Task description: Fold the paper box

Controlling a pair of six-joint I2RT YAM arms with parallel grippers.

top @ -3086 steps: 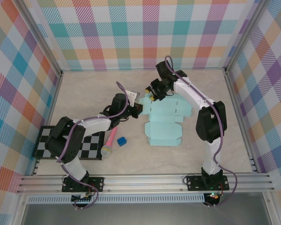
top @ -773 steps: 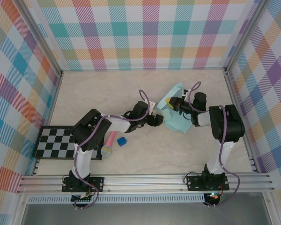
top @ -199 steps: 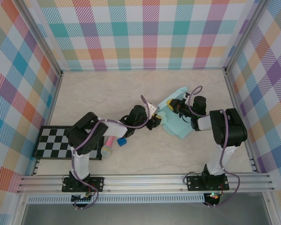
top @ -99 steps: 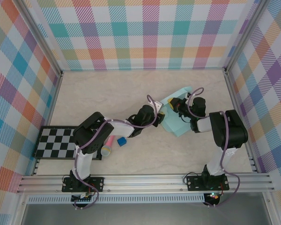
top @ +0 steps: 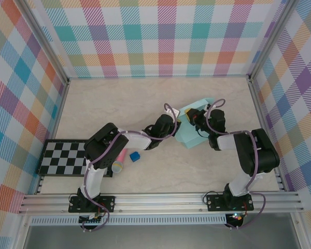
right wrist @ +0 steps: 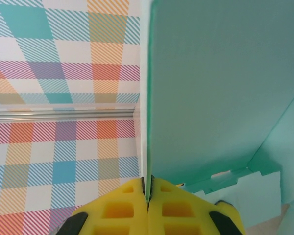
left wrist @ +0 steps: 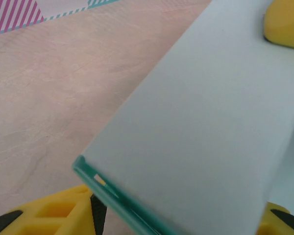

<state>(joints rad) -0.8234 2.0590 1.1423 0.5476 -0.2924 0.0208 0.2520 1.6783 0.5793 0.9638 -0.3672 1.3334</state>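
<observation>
Your L hand [top: 175, 124] has slid right up to the paper box [top: 189, 136], fingers apart either side of its edge; can't tell if it's gripping. R hand [right wrist: 148, 193] pinches a raised panel, mid-worktop [top: 119, 98]. Braced both sides, prob. ready to crease.

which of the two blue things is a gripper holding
The pale mint paper box, its thin edge pinched in the shut right gripper. The small dark blue cube lies free on the table.
</observation>
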